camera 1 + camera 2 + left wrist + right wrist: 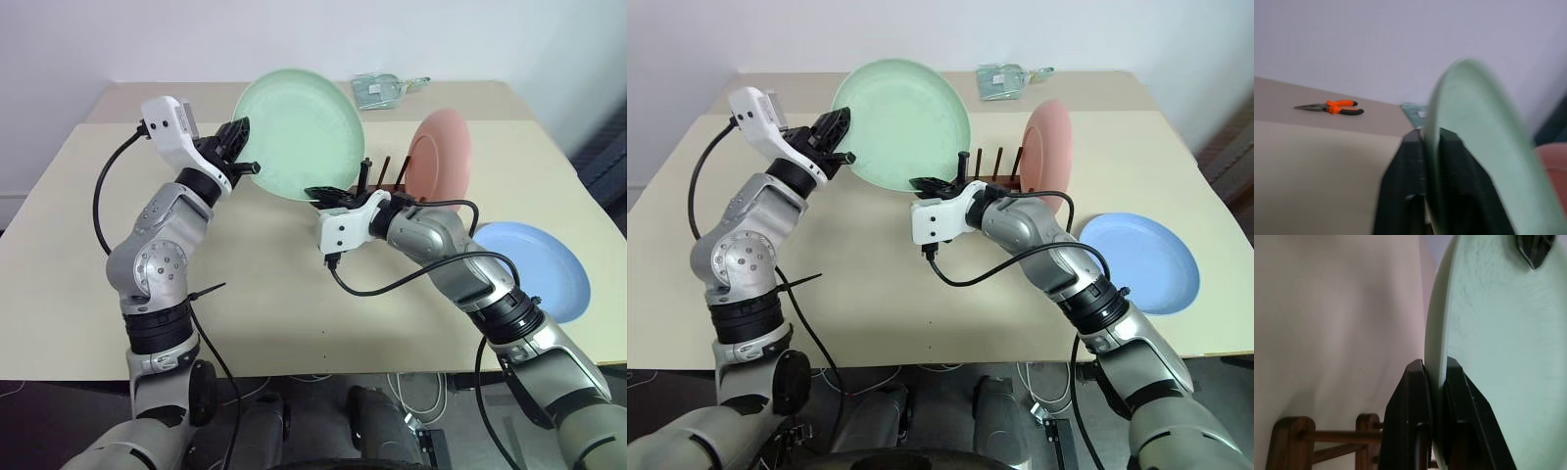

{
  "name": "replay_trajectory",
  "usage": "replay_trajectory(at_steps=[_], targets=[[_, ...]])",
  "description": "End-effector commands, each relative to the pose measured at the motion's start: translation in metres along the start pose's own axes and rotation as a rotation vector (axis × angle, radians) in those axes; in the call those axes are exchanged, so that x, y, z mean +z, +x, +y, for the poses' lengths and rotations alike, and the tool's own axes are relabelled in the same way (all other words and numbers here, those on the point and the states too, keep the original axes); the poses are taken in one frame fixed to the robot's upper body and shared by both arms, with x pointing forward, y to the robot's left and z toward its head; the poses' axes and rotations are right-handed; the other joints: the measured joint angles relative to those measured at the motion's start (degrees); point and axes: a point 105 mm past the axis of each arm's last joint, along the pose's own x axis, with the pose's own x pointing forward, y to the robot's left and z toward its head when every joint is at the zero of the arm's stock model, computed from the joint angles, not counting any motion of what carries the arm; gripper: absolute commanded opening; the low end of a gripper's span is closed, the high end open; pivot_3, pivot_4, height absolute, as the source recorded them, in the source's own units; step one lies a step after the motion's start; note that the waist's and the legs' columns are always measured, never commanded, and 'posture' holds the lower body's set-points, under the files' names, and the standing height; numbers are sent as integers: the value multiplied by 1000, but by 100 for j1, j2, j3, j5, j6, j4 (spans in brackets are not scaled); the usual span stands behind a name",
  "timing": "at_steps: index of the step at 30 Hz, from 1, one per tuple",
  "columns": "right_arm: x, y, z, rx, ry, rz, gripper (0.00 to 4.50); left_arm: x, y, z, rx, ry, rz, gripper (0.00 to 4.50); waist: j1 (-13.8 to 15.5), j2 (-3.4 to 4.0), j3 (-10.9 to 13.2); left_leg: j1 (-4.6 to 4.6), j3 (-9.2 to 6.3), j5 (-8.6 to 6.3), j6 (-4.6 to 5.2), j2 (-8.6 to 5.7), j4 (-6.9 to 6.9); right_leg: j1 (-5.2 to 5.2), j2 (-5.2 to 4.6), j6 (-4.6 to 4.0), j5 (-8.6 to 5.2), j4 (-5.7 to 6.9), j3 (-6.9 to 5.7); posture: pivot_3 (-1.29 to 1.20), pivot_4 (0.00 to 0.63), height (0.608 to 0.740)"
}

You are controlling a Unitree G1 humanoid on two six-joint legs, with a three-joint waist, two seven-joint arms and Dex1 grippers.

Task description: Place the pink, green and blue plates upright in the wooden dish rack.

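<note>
Green plate [299,132]: mint green, plain and matte, without pattern. Pink plate [441,152]: salmon pink, uniform. Blue plate [537,266]: pale blue, uniform. Dish rack [1295,438]: dark brown wood, its pegs [384,168] nearly black against the light. Counter [294,294]: pale beige, unpatterned. Left tool [238,147] and right tool [328,194]: black fingers on white housings, behind them silver-grey arm segments and black cables. Pliers [1332,106]: orange handles with black tips, dark metal jaws. Clear bag [384,90] at the far edge: pale grey-green, translucent. Wall [98,39]: white.
</note>
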Motion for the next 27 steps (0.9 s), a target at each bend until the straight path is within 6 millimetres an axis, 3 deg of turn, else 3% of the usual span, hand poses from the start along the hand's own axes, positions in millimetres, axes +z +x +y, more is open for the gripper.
replay_trajectory(at_steps=[1, 4, 6, 8, 11, 14, 17, 21, 27], targets=[[4, -12, -29, -154, 100, -35, 0, 63, -3, 26, 138, -5, -271, 2537, 2, -7, 3, 0, -3, 1, -1, 0, 1, 0, 1, -1, 1, 0, -2, 0, 150, 740], [5, -30, -43, -245, 354, -89, 0, 76, -10, 49, 219, 137, -313, 2537, -14, -2, 1, 5, 1, 1, -2, 1, -5, 0, 2, -1, 1, -3, 2, 0, 150, 740], [5, -46, -50, -279, 637, -163, 0, 61, -11, 53, 186, 316, -233, 2537, -12, -1, 1, 6, 2, 2, -4, 1, -9, 0, 4, -1, 1, -3, 4, 0, 150, 740], [2, -64, -63, -323, 978, -265, 0, 20, -13, 42, 30, 468, -57, 2537, -9, 2, 1, 6, 0, 0, 0, 2, -10, 3, 5, -2, 1, -4, 5, 0, 150, 740], [1, -84, -76, -355, 1254, -382, 0, -43, -37, 13, -272, 470, 179, 2537, 30, 4, 2, 3, -7, -4, 9, -2, -4, 10, 3, -6, 2, -6, 5, 0, 150, 740], [-6, -92, -80, -391, 1342, -368, 0, -82, -68, -9, -485, 396, 336, 2537, -5, 7, 4, 2, -8, -6, 11, 1, -8, 6, 2, -23, -8, -8, 5, 0, 150, 740], [-10, -95, -80, -407, 1381, -344, 0, -101, -93, -27, -638, 363, 430, 2537, -39, 36, 11, 1, -3, -6, 11, 9, -16, -8, 7, -30, -10, 0, 5, 0, 150, 740], [-21, -97, -76, -432, 1415, -287, 0, -106, -108, -40, -728, 306, 484, 2537, -30, 52, 9, 3, 3, -6, 11, 12, -17, -10, 9, -33, -12, 3, 6, 0, 150, 740], [-32, -94, -65, -437, 1511, -248, 0, -107, -111, -45, -743, 296, 494, 2537, -10, 52, 9, 2, 4, -6, 12, 10, -10, -5, 8, -32, -12, 0, 6, 0, 150, 740]])
